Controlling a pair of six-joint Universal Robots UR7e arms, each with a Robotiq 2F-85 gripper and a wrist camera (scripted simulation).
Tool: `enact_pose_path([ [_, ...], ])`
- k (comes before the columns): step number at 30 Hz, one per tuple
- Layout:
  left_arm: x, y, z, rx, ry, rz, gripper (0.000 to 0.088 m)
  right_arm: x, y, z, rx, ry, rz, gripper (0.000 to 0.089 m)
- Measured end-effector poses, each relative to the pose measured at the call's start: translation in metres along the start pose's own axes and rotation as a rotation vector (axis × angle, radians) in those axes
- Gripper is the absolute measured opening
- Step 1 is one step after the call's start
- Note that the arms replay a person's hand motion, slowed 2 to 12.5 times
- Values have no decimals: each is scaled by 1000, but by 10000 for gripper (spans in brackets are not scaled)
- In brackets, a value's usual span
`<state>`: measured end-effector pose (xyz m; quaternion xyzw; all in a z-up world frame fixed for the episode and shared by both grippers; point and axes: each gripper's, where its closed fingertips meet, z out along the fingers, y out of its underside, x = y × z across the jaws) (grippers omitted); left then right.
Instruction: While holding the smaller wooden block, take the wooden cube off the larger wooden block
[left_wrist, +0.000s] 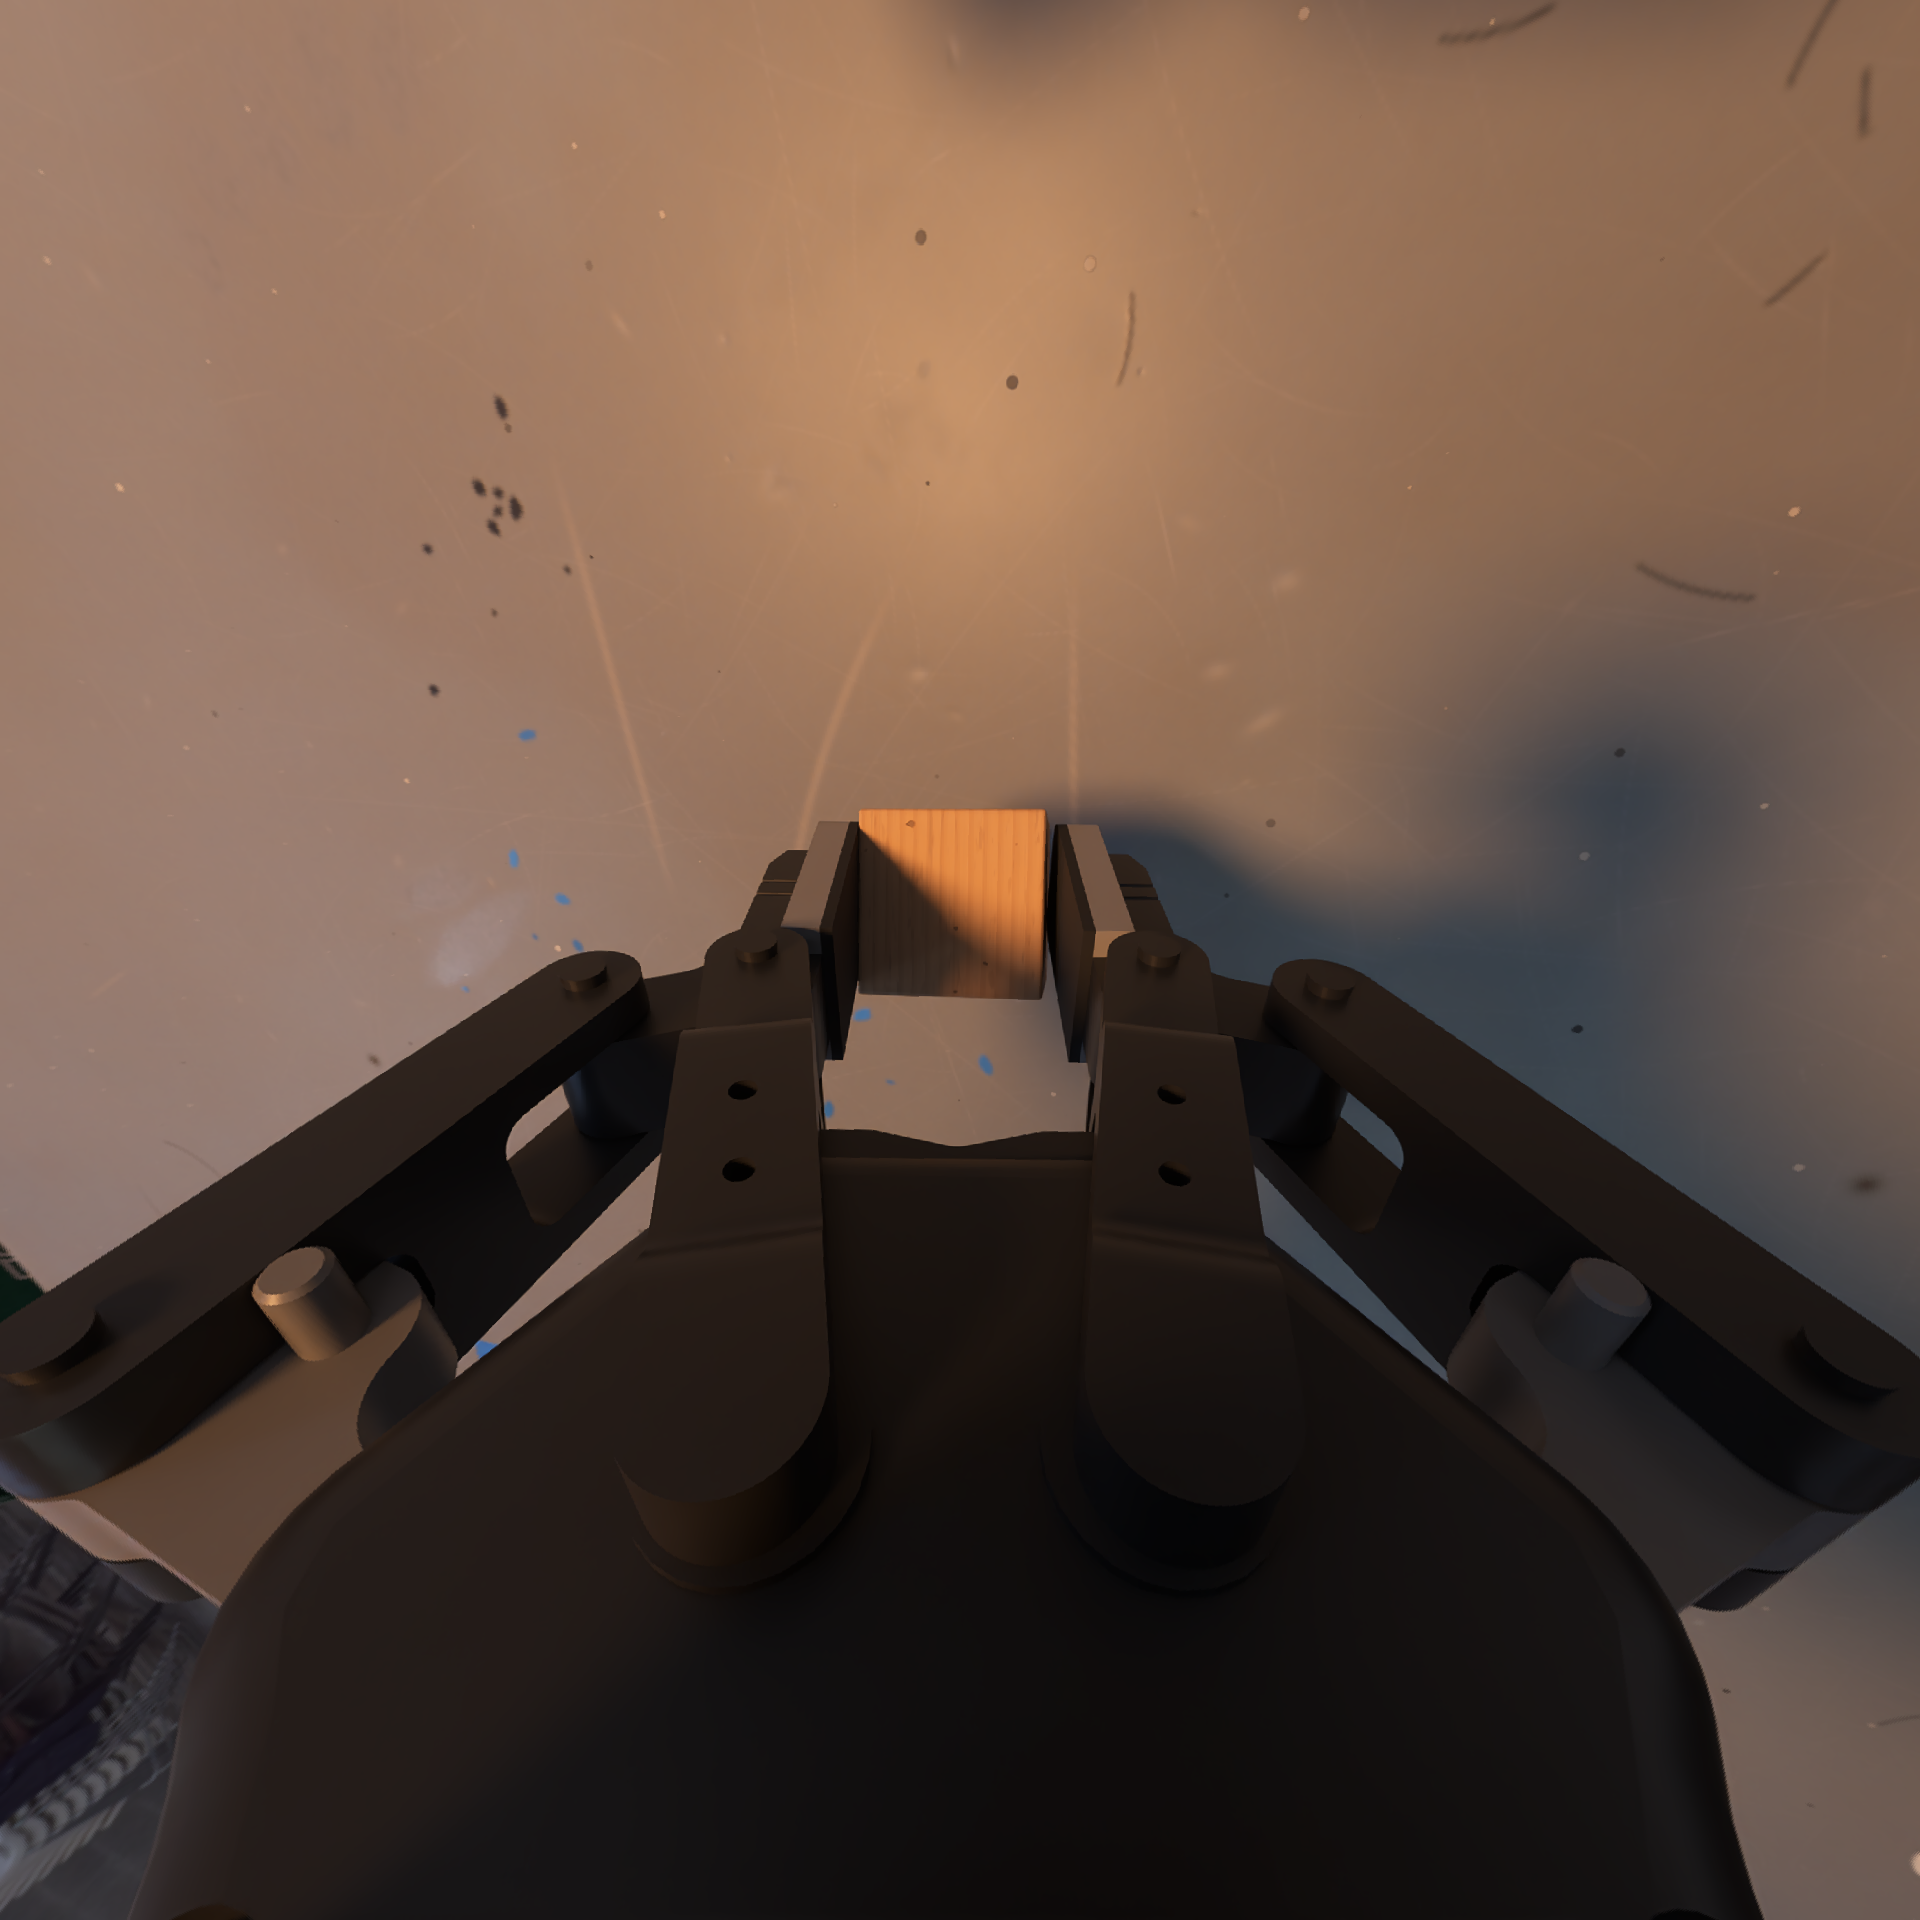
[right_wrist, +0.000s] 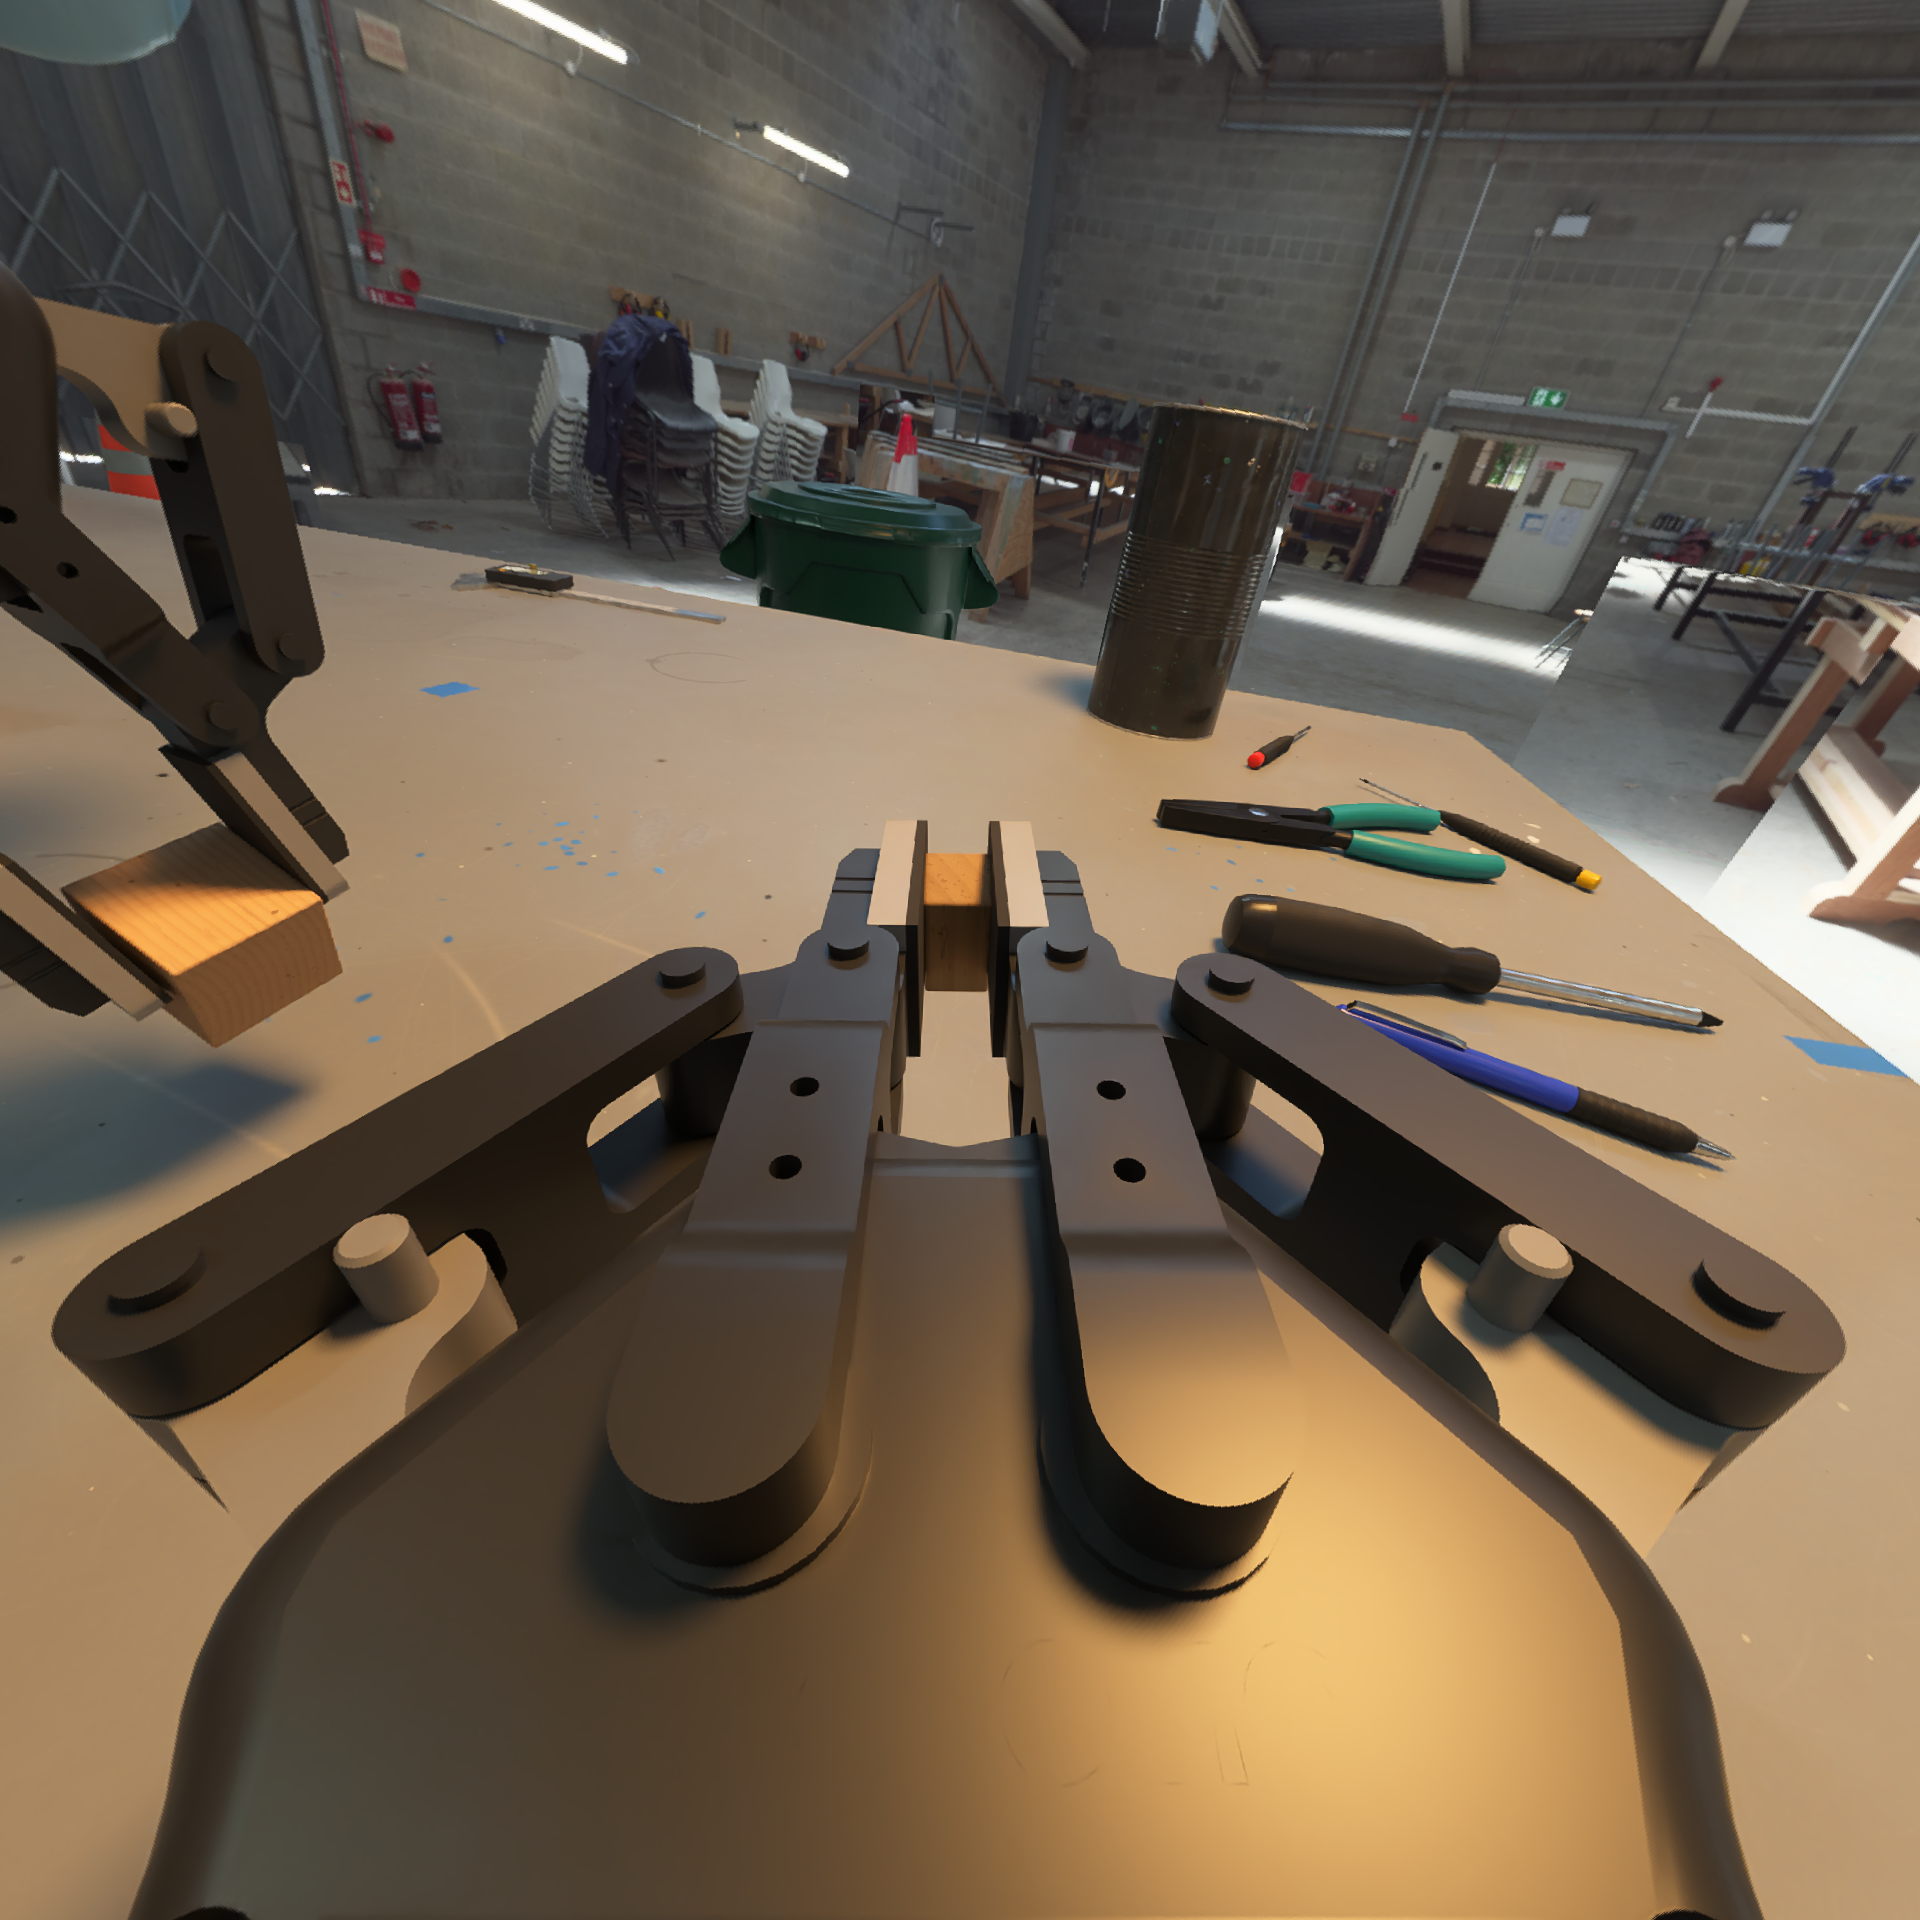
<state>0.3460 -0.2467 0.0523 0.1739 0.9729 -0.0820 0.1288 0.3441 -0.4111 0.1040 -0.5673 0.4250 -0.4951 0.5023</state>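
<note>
Right claw (right_wrist: 956, 868), dark linkage filling the lower frame: pads closed onto a small light-wood block (right_wrist: 954, 914), gripped on two opposite side faces, held clear above the table (right_wrist: 727, 748).

Left claw (left_wrist: 953, 842): clamped on a pale wooden block (left_wrist: 951, 914), also by opposite faces. The right wrist view shows this block tilted and lifted, with its shadow on the table below. Judged to be the larger block of the task.

Handling (judgement): both pieces are rigid, light, dry wood with flat, parallel faces. Grain gives fair friction, so slip is unlikely with a centred grip. The smaller block is narrow, and an off-centre pinch could twist it.

Surface: tan table board, scratched, with dark specks and blue paint flecks.

To the right on the table:
- dark ribbed metal can (right_wrist: 1195, 582), upright
- teal-handled pliers (right_wrist: 1351, 836)
- black-handled screwdriver (right_wrist: 1434, 961)
- blue pen (right_wrist: 1538, 1086)

All lie well apart from both claws.

Room: block-walled workshop with strip lights, a green lidded bin (right_wrist: 862, 561), stacked white chairs (right_wrist: 644, 436) and workbenches beyond.
</note>
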Motion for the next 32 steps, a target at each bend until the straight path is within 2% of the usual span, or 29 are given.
enact_pose_path([
  [5, 2, 0, 5, 14, 36, -13, 321, 1, 0, 0, 1, 4, -3, 103],
  [15, 9, -11, 13, 128, 118, -54, 321, 4, -1, 0, 2, 9, 2, 103],
  [32, 8, -15, 14, 205, 133, -131, 321, 3, -1, 0, 4, 2, -6, 103],
])
